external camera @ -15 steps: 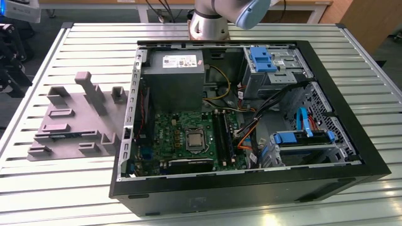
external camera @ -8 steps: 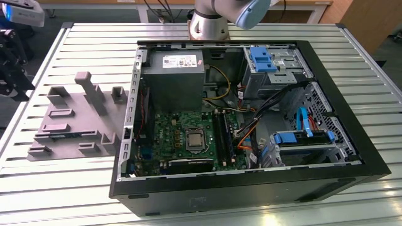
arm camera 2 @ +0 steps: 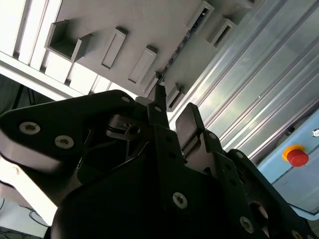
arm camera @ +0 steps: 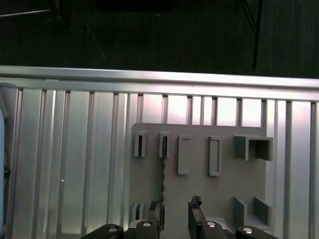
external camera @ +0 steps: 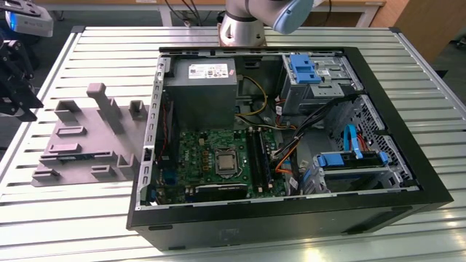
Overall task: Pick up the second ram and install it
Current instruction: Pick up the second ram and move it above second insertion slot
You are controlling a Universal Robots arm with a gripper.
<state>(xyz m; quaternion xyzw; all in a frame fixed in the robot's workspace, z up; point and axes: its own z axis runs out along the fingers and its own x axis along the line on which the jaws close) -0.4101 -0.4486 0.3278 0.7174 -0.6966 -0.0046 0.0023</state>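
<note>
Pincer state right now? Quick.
Pincer: open, holding nothing. The second ram stands on edge in the grey fixture plate, close to the fingertips.

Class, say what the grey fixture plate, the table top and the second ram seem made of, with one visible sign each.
Fixture plate: probably plastic, matte and evenly grey, with blocks in one piece. Table top: likely aluminium, ribbed slats with a bright brushed sheen. Second ram: thin dark board seen edge-on, perhaps circuit-board laminate; hard to tell.

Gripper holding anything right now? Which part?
Nothing. The black gripper is open above the thin dark memory stick, which stands on edge in the grey plastic fixture plate.
</note>
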